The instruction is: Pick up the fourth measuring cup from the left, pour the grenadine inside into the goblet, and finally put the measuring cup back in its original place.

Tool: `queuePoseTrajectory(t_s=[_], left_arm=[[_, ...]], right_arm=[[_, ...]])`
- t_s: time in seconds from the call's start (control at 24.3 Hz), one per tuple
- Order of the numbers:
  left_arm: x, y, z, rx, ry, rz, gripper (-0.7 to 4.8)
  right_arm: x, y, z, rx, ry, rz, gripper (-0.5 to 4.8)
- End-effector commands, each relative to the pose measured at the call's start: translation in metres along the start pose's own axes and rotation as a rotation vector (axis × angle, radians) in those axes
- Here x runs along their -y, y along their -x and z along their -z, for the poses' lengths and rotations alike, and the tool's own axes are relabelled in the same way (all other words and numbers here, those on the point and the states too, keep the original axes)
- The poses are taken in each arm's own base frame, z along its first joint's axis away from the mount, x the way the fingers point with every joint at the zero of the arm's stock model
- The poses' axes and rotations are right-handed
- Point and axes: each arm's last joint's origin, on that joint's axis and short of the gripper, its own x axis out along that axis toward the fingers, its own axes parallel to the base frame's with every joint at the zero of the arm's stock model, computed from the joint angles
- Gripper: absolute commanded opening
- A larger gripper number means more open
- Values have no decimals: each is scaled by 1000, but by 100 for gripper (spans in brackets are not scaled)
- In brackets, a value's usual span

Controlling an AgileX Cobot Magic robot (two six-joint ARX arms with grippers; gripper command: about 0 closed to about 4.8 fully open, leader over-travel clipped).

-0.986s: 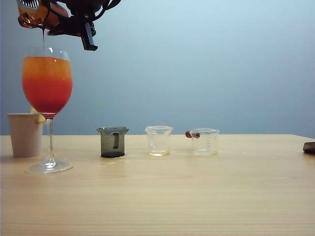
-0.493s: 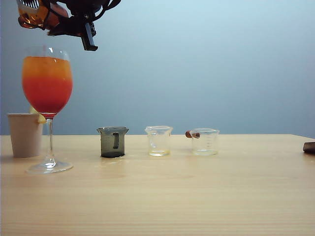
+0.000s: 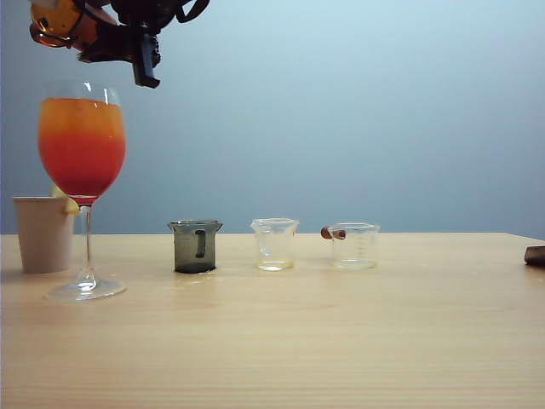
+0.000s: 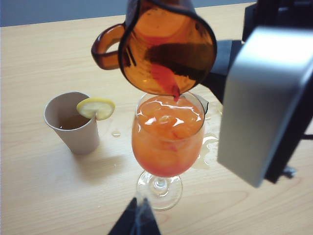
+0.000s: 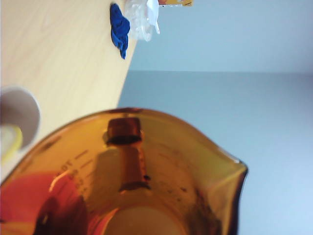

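Note:
High at the exterior view's far left, my right gripper [image 3: 94,34] is shut on the amber fourth measuring cup [image 3: 53,21]. The cup [image 4: 166,46] is tipped with its lip over the goblet [image 4: 166,132]. A red streak of grenadine [image 4: 164,78] clings inside the cup near the lip. The goblet [image 3: 82,145] stands upright on the table, orange on top and red below. The cup [image 5: 132,181] fills the right wrist view and hides the fingers. My left gripper [image 4: 138,218] is shut on nothing, well above the table.
A beige paper cup [image 3: 43,232] with a lemon slice [image 4: 96,106] stands beside the goblet. A smoky grey cup [image 3: 195,245] and two clear cups [image 3: 275,244] [image 3: 353,245] stand in a row. Spilled drops [image 4: 210,144] lie by the goblet's foot. A blue cloth [image 5: 119,29] lies far off.
The thin red stream falling from the cup into the goblet has stopped. The right wrist has rolled the cup back a little, with the dark finger a bit further left.

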Motion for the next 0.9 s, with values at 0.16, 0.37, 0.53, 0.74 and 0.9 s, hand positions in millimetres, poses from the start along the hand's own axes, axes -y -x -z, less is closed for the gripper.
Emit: queuePoseTrajectory(t_s=[0.16,0.37,0.53,0.74,0.9], left_arm=[[0,1,-1,13,-5,1,-5],[0,1,-1,13,-5,1,-5],[0,1,-1,8,-5,1,-5],[0,1,-1,8,-5,1,-5],[0,1,-1,9,-5,1,-5]], right_arm=[[7,3,2,24,-294,29,63],[8,4,9,4,-456,36,62],[12,8,14,26,-716,42,62],[21,14,24,57,-1013,72,62],[22,19,30,70,-1185,42,62]])
